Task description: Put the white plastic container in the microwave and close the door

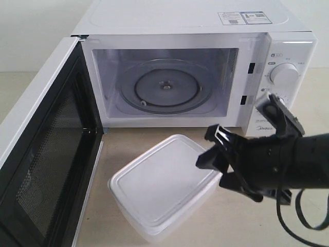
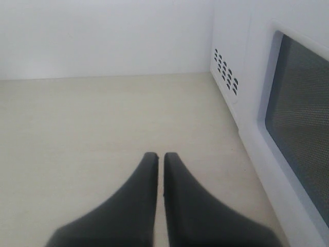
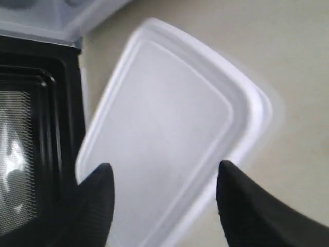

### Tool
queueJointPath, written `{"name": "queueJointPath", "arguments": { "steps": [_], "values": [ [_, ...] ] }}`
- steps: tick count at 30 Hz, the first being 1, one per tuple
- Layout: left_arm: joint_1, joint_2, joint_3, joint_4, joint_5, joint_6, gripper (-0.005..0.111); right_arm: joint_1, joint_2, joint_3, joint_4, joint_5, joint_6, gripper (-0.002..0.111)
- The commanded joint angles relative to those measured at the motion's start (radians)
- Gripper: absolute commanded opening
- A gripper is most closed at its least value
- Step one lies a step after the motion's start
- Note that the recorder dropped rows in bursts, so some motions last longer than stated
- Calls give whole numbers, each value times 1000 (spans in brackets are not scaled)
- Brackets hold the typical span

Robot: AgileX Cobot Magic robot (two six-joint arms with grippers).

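Door (image 1: 46, 154) is swung wide on the left. The box (image 1: 159, 185) sits on the desk (image 1: 154, 135), just near of the microwave (image 1: 205, 20), not inside yet. Right claw (image 1: 211, 149) is spread wide at its right edge, holding nothing. Left claw (image 2: 160, 157) is pressed together, empty.

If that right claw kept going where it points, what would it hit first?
Probably the white plastic container, lying right ahead of the open right gripper; the gap is hard to judge.

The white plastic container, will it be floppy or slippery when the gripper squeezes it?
Probably light: the white plastic container looks thin and translucent, with no contents showing. Its walls may flex under the right gripper. Its smooth surface and rounded corners suggest it could slip.
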Motion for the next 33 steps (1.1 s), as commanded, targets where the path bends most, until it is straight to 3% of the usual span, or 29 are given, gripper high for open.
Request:
{"name": "queueJointPath", "arguments": {
  "steps": [1,10,16,26,33],
  "values": [
    [2,-4,4,3,3,-4,4,9,-7,83,-2,-20,14,52],
    [2,-4,4,3,3,-4,4,9,4,26,-2,-23,-73,52],
    [2,-4,4,3,3,-4,4,9,134,-36,-2,46,-69,52],
    [2,-4,4,3,3,-4,4,-1,223,-237,-2,-15,-141,52],
    [2,-4,4,3,3,-4,4,-1,223,-242,-8,9,-161,52]
  ]
}}
